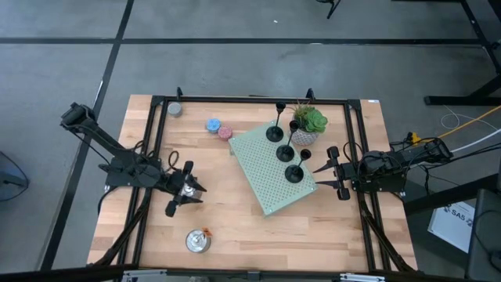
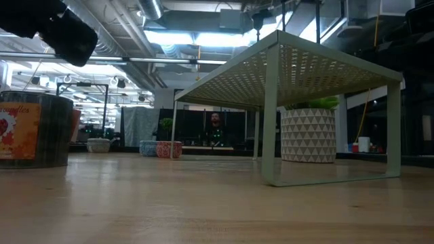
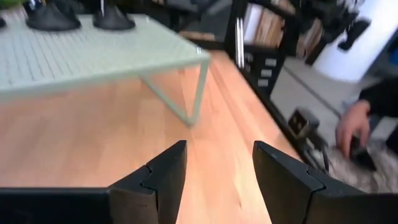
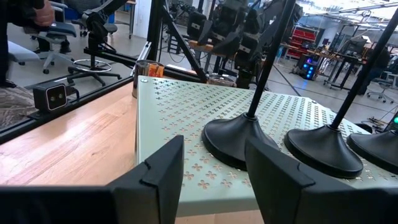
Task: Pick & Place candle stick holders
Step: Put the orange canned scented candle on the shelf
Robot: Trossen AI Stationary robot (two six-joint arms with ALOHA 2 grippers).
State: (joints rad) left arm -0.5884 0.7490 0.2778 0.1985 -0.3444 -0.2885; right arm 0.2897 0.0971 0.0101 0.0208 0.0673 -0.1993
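Three matte-black candle stick holders [image 1: 275,133] [image 1: 285,153] [image 1: 294,172] stand upright on their round bases in a row on a pale green perforated shelf [image 1: 262,168]. The right wrist view shows their bases [image 4: 242,142] [image 4: 323,151] [image 4: 380,146] close ahead. My right gripper [image 1: 325,172] is open and empty at the shelf's right edge, level, pointing at the nearest holder. My left gripper [image 1: 186,188] is open and empty over a silver tin on the table left of the shelf; in its wrist view [image 3: 217,171] the fingers frame bare wood.
A potted plant [image 1: 307,125] stands behind the shelf's far right corner. Blue [image 1: 213,124] and pink [image 1: 225,133] candles lie at the far left of the shelf. Silver tins sit at the far left [image 1: 174,109] and near front [image 1: 198,240]. A person's hand [image 3: 351,127] shows beyond the table.
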